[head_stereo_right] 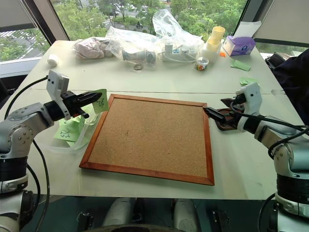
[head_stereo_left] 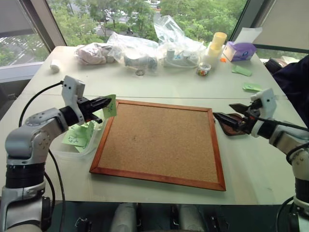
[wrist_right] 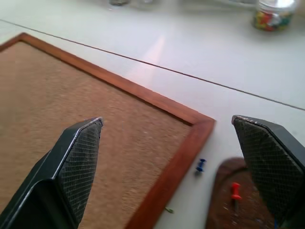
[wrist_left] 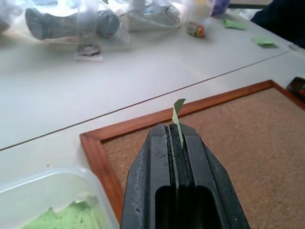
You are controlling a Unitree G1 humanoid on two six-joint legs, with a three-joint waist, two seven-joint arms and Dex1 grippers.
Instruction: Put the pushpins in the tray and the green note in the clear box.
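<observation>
Left pincer (head_stereo_left: pixel 104 104): clamping shut on the green note (head_stereo_left: pixel 110 106), which is standing upright at its fingertips beside the corkboard (head_stereo_left: pixel 159 142) frame, with the clear box (head_stereo_left: pixel 82 145) lying just below and behind it, already holding other green notes. Right pincer (wrist_right: pixel 167 157): standing wide open and gripping nothing, hovering at the corkboard's corner; the tray (wrist_right: pixel 233 200) is sitting beneath its far finger, carrying a red pushpin (wrist_right: pixel 235 192), while a blue pushpin (wrist_right: pixel 200 165) is lying on the tabletop (head_stereo_left: pixel 169 84) between tray and frame.
</observation>
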